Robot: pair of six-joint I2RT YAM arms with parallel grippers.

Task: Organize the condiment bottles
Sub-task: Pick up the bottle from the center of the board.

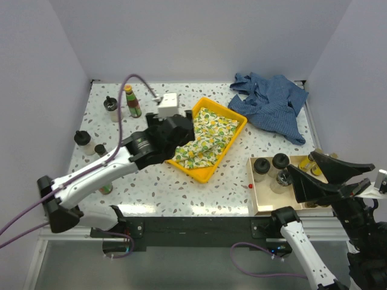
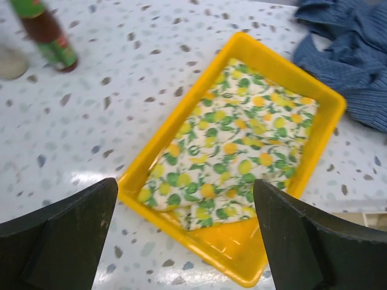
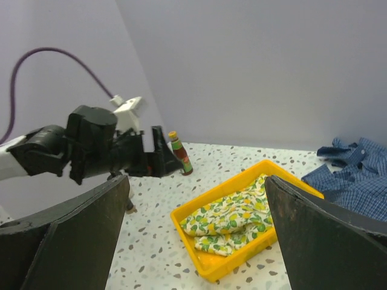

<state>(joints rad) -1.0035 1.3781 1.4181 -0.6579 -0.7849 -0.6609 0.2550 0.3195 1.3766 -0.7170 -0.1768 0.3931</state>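
A red-brown green-labelled bottle stands at the back left. Two squat clear jars with black lids and a taller dark-capped bottle stand on the left of the table. More condiment bottles stand in a wooden box at the right: black-lidded ones and yellow-capped amber ones. My left gripper is open and holds nothing, over the near-left side of the yellow tray. My right gripper is open and holds nothing, above the box.
The yellow tray in the middle holds a folded lemon-print cloth. A crumpled blue shirt lies at the back right. A small red speck sits left of the box. Walls close in the left, back and right.
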